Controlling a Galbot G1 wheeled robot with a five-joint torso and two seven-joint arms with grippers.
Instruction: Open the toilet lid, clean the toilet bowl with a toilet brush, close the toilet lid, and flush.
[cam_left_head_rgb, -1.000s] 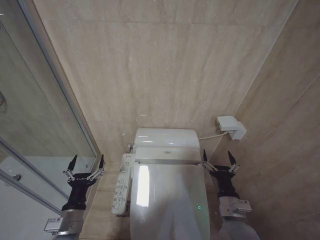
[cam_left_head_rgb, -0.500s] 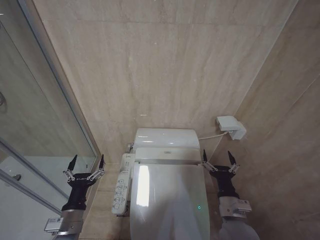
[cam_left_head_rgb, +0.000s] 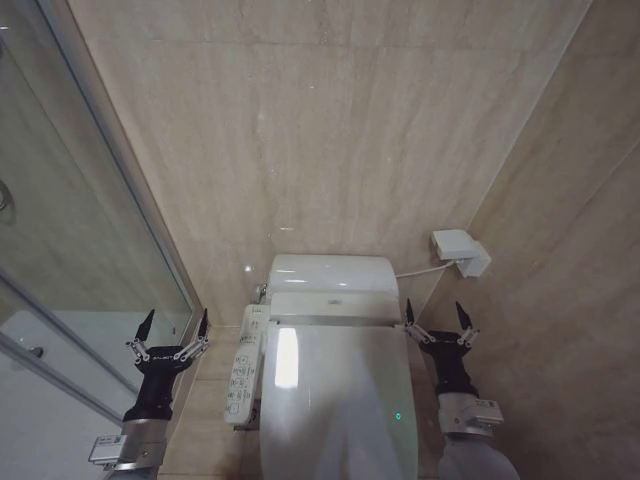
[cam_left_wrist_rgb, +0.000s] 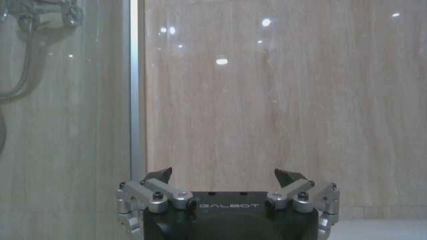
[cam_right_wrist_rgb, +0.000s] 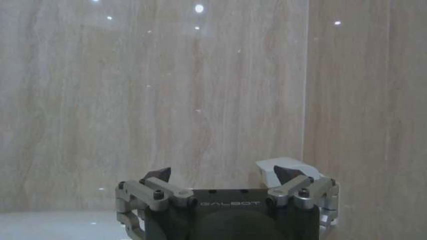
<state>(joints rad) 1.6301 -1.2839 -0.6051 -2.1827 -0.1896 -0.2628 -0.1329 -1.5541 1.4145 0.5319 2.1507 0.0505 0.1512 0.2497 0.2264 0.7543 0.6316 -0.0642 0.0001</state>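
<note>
Left gripper (cam_left_head_rgb: 174, 324): raised beside the toilet on its left, fingers spread wide, nothing between them; same pose as a second ago.
Right gripper (cam_left_head_rgb: 438, 314): raised on the toilet's right, near the lid's back corner, fingers spread wide and empty; also unmoved.
Toilet lid (cam_left_head_rgb: 340, 400): shut, lying flat over the bowl between the two arms, glossy with a bright streak of reflection and a small green light near its right side.
Control panel (cam_left_head_rgb: 241, 378): long white button strip just beside the lid's left edge; its markings are too small to read.
Writing: "GALBOT" on the gripper body in both wrist views (cam_left_wrist_rgb: 228, 205) (cam_right_wrist_rgb: 228, 203).
Tank cover (cam_left_head_rgb: 331, 276): white, behind the lid, against the beige wall.
Wall box (cam_left_head_rgb: 461, 253): white, on the right wall, cable running to the toilet.
Change: the view has shifted slightly; the glass shower partition (cam_left_head_rgb: 70, 290) sits a little differently at lower left.
</note>
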